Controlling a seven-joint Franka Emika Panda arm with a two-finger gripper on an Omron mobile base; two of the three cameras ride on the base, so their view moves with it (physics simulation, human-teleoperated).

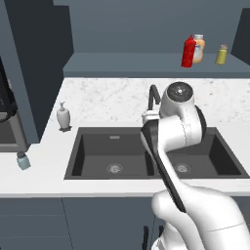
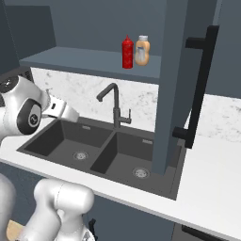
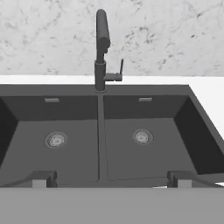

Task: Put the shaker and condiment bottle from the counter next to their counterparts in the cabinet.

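plain white counter point(image 1: 112, 100) around a dark double sink point(image 1: 97, 156). bright red squeeze bottle with tapered nozzle point(image 1: 188, 51) already stands in the slate-blue wall cabinet point(image 1: 146, 64), close beside the peach-orange bottle point(image 1: 198, 48); yellow-olive shaker point(image 1: 221, 54) nearby. small pale blue-green translucent shaker with dark cap point(image 1: 23, 160) sits at the counter's left front edge. two-finger gripper point(image 3: 109, 179) spread wide, empty, over the sink. shaker likely light, rigid, smooth; best pinched mid-body.

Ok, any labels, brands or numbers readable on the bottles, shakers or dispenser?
None can be read.
Red bottle: plain, no label.
Orange bottle: no print visible.
Yellow shaker: too small to tell.
Blue-green shaker: no print visible.
Soap dispenser: plain white.
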